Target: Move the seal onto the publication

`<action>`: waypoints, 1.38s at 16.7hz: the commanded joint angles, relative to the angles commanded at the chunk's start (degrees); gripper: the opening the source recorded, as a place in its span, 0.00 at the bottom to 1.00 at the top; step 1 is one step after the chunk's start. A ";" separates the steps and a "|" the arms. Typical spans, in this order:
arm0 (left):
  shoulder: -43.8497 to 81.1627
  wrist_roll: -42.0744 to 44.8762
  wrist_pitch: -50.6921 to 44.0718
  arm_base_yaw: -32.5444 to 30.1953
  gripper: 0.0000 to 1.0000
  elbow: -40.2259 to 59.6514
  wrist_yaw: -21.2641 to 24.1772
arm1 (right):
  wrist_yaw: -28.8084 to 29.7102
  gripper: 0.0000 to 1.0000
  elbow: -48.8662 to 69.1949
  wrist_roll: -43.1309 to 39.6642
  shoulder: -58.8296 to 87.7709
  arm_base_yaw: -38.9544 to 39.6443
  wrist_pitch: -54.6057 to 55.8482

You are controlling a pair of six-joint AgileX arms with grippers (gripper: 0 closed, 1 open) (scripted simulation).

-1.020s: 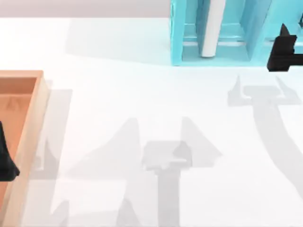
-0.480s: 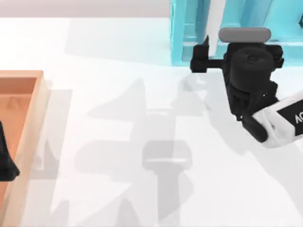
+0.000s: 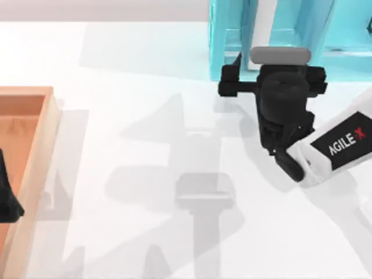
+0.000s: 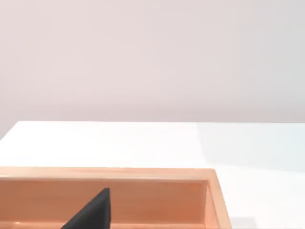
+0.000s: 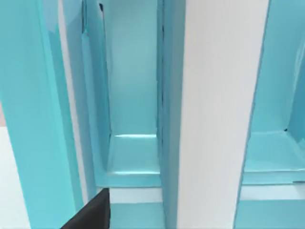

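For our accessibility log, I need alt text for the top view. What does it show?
The right arm's black gripper reaches over the white table toward a light-blue shelf unit at the far edge, where a white upright panel stands. At the table's left sits an orange wooden tray, the left gripper over it.

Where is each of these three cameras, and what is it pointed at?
Top view: above the table, looking down; right arm's gripper reaches the light-blue shelf unit, left gripper parked over the wooden tray.
Left wrist view: on the left arm, facing the tray; one dark fingertip shows.
Right wrist view: on the right arm, facing into the shelf unit; one fingertip shows.
Shared: top and right wrist both show the shelf unit.
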 joint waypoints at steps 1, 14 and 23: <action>0.00 0.00 0.00 0.00 1.00 0.00 0.00 | 0.00 1.00 0.00 0.00 0.00 0.00 0.00; 0.00 0.00 0.00 0.00 1.00 0.00 0.00 | -5.66 1.00 24.24 -0.96 12.91 -5.87 -10.68; 0.00 0.00 0.00 0.00 1.00 0.00 0.00 | -6.27 0.77 26.35 -1.02 14.02 -6.49 -11.76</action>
